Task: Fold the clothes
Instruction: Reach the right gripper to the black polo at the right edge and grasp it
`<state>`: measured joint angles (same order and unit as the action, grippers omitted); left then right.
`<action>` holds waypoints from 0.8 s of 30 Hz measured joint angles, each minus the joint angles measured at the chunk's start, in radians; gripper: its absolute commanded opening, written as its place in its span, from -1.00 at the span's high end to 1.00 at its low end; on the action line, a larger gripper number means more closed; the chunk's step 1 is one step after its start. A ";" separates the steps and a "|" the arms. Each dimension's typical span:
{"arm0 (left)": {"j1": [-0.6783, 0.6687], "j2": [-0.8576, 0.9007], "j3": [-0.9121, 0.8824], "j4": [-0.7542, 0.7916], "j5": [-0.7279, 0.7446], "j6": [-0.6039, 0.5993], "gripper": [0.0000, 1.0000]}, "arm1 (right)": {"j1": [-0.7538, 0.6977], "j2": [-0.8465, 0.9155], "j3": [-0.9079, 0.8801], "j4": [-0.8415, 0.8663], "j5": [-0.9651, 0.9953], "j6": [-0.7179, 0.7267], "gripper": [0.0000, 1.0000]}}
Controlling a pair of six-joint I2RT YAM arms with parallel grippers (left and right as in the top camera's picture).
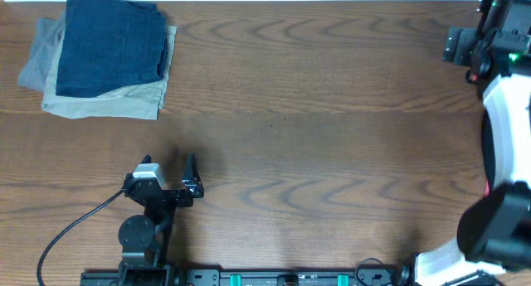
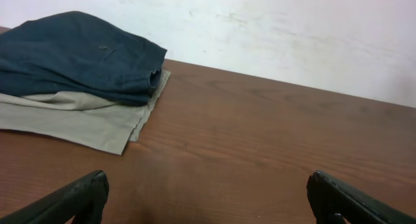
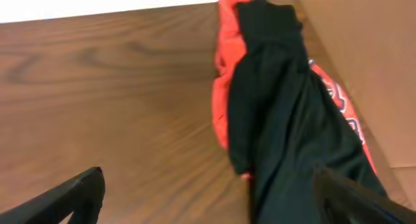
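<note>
Black shirt (image 3: 286, 120) lies crumpled, not yet folded, over the red t-shirt (image 3: 224, 74) at the bench's (image 1: 332, 112) right edge, directly ahead of the right gripper (image 3: 208, 191), fully spread and empty, apparently for pickup; the left gripper (image 1: 170, 166), likewise spread and empty, stands near the front-left corner

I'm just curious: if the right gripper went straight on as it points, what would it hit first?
The right gripper would probably meet the black shirt, lying over the red t-shirt, slightly right of centre; depth is unclear.
</note>
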<state>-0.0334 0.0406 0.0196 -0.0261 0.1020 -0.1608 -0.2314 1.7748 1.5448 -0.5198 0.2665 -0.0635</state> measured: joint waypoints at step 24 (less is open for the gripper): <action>0.000 0.000 0.000 0.000 0.000 0.000 -0.96 | -0.284 0.328 0.027 0.106 -0.077 -0.024 -0.91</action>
<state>-0.0338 0.0406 0.0196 -0.0261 0.1020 -0.1612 -0.5156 2.1029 1.5719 -0.4133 0.1890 -0.0875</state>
